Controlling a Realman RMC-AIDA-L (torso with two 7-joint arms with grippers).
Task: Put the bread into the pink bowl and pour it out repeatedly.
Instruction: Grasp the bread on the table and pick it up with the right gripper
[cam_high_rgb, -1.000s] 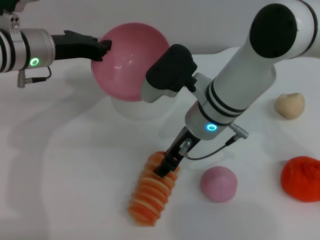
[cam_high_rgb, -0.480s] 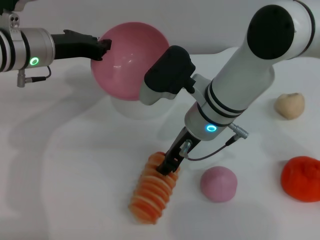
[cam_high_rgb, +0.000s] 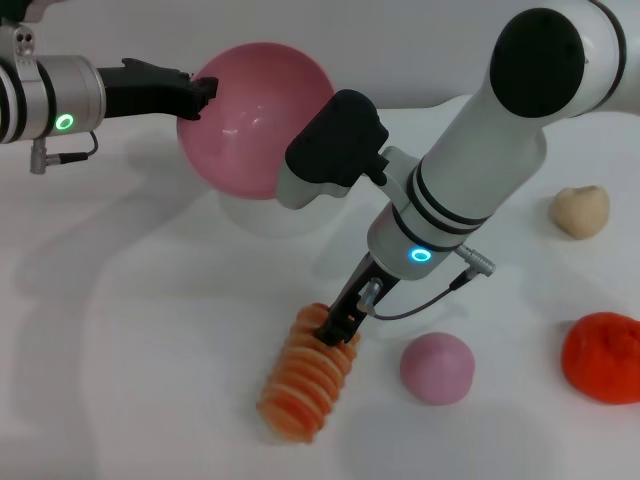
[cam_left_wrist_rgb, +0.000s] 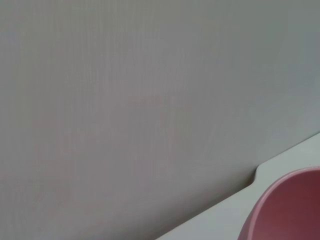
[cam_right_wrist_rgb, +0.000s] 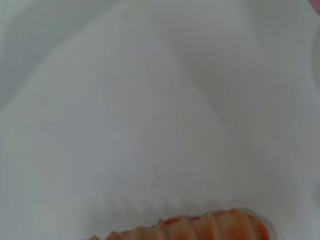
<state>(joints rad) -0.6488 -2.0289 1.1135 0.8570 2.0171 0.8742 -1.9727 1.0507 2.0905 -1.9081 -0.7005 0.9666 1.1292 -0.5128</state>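
Head view, with both wrist views. My right gripper (cam_high_rgb: 335, 328) is down at the far end of the bread (cam_high_rgb: 304, 381), its dark tips pressed onto the loaf's top ridges — still closing on the bread, as far as the head view shows. The bread lies on the white bench (cam_high_rgb: 130, 330) at about 6 o'clock in the scene, its long axis running from 7 o'clock up toward 1 o'clock; in the right wrist view only its striped upper edge (cam_right_wrist_rgb: 200, 227) shows.

My left gripper (cam_high_rgb: 195, 95) reaches in from 9 o'clock and is closed on the rim of the pink bowl (cam_high_rgb: 256, 120), held tipped on its side above the bench at 12 o'clock, its hollow inside facing the head camera. The left wrist view catches only a curved part of the bowl's wall (cam_left_wrist_rgb: 287, 210).

A pink ball (cam_high_rgb: 436, 368) sits just beside the bread at its 3 o'clock. A red lump (cam_high_rgb: 602, 357) and a beige lump (cam_high_rgb: 579, 211) lie well apart — toward 4 and 2 o'clock.
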